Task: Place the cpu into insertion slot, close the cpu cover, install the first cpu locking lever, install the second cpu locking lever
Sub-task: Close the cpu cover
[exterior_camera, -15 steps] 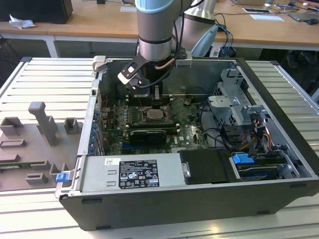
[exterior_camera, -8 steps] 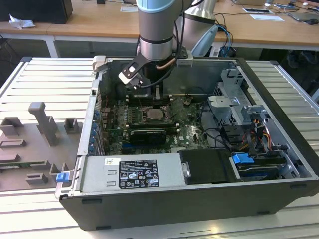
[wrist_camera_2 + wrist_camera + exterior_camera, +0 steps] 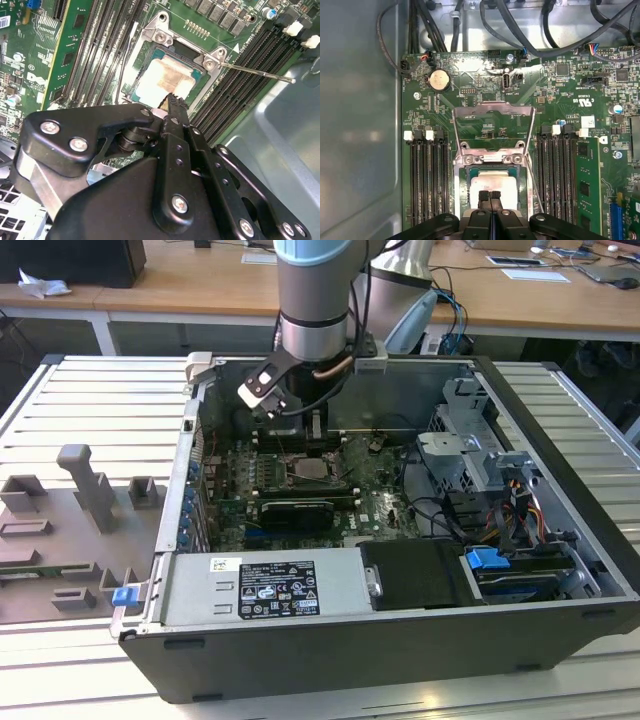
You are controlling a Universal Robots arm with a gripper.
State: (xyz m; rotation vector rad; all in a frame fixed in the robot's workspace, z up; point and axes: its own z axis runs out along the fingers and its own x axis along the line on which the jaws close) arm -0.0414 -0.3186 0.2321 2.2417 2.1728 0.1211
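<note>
Black metal fingers of the gripper [image 3: 490, 196] are pressed flat together, tip to tip, with nothing caught between them. In both wrist views the tips hang right over the cpu [image 3: 509, 186], at the edge nearest the gripper; whether they touch its top cannot be told. The cpu lies flat in the slot [image 3: 461, 182], pale top up, with the silvery rim around it.

Just beyond the slot from the gripper, the cover [image 3: 492, 107] stands open, swung back on its hinge so that the green board [image 3: 560, 100] shows through its window. A thin lever [image 3: 255, 70] is unlatched beside the slot and, in the second wrist view, sticks out over the black memory slots [image 3: 245, 86]. A second thin rod [image 3: 123, 65] runs along the slot's other side. Memory slots flank the gripper on both sides.

Farther out, past the cover, sit a coin battery [image 3: 439, 80] and a bundle of black cables [image 3: 520, 30]. In the exterior view the arm [image 3: 315, 290] reaches down into the open case [image 3: 350, 665], with the gripper low over the board.
</note>
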